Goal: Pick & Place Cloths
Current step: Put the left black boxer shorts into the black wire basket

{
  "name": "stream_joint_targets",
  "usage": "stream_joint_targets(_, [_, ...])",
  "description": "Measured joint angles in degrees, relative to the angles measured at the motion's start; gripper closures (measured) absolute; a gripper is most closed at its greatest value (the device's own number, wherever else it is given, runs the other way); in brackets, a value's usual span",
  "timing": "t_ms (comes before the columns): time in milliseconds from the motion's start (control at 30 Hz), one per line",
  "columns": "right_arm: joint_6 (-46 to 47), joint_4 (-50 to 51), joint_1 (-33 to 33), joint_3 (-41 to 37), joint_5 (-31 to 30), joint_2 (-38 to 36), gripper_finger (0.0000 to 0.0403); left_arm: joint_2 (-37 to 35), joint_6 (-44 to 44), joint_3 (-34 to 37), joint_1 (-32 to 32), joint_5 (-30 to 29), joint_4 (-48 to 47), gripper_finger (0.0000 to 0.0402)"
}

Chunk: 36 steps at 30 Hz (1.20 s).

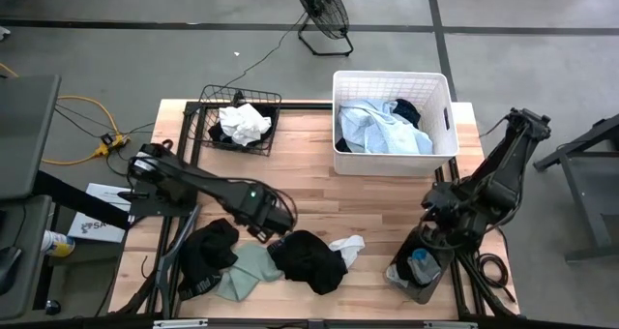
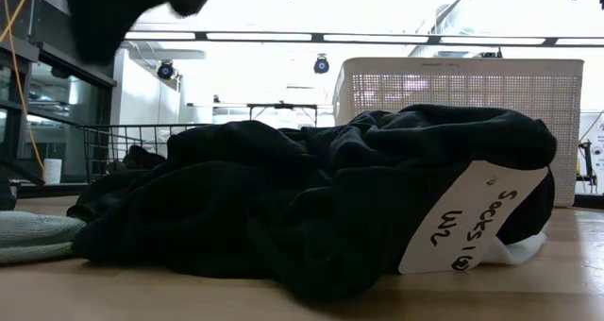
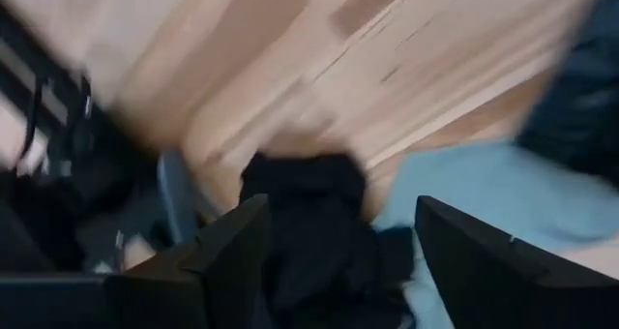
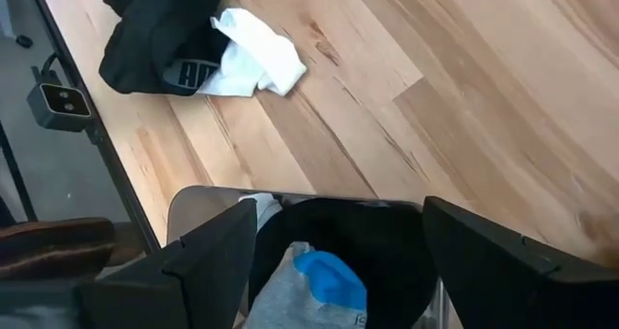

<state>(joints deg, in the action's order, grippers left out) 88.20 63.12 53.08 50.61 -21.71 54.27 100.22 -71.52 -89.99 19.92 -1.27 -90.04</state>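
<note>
free: table middle (image 1: 377,198) | blocked: front cloths (image 1: 309,259), rear white basket (image 1: 392,116)

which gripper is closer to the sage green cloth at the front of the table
Left. The left gripper hovers right by the sage green cloth, just behind it. The right gripper is far across the table, above a grey bundle.

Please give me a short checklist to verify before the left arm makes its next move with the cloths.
1. Left end effector over the cloth pile: ok.
2. Its fingers apart: ok.
3. Black cloth between the fingers: not ok, they are empty.
4. Green cloth separate from the black one: not ok, they touch.
5. Room left in the white basket: ok.
6. Right end effector out of the way: ok.
</note>
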Motion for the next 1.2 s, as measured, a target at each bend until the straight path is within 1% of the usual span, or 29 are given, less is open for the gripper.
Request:
stream_joint_targets(200, [-0.02,1.41,0.00,0.00,-0.02,-1.51,0.0117,0.00,-5.42,9.29,0.98,10.54,0.01,0.0085])
stream_joint_targets(300, [-0.02,1.63,0.00,0.00,-0.02,-1.94,0.0117,0.00,-6.87,13.44,2.01,14.68,0.02,0.0051])
stream_joint_targets(433, [-0.02,1.61,0.00,0.00,-0.02,-2.00,0.0117,0.00,-7.18,17.80,3.69,19.33,0.19,0.0028])
stream_joint_targets(567, [-0.02,1.61,0.00,0.00,-0.02,-2.00,0.0117,0.00,-7.40,21.35,5.78,23.61,4.23,0.0026])
stream_joint_targets(767, [-0.02,1.61,0.00,0.00,-0.23,-2.00,0.0117,0.00,-11.26,26.23,9.07,27.76,10.67,0.0025])
stream_joint_targets(900, [-0.02,1.63,0.01,0.00,-0.64,-2.00,0.0117,0.00,-12.48,28.93,10.70,30.07,14.54,0.0025])
stream_joint_targets(1000, [0.00,1.63,0.01,0.00,-0.68,-2.00,0.0117,0.00,-13.27,30.99,11.90,31.81,19.17,0.0026])
stream_joint_targets(1100, [0.06,1.61,0.00,0.00,-0.68,-2.00,0.0117,0.00,-14.67,33.18,12.90,33.07,24.72,0.0037])
stream_joint_targets(1200, [0.16,1.61,0.00,0.00,-0.68,-2.00,0.0117,0.00,-15.88,34.71,13.52,33.54,28.78,0.0060])
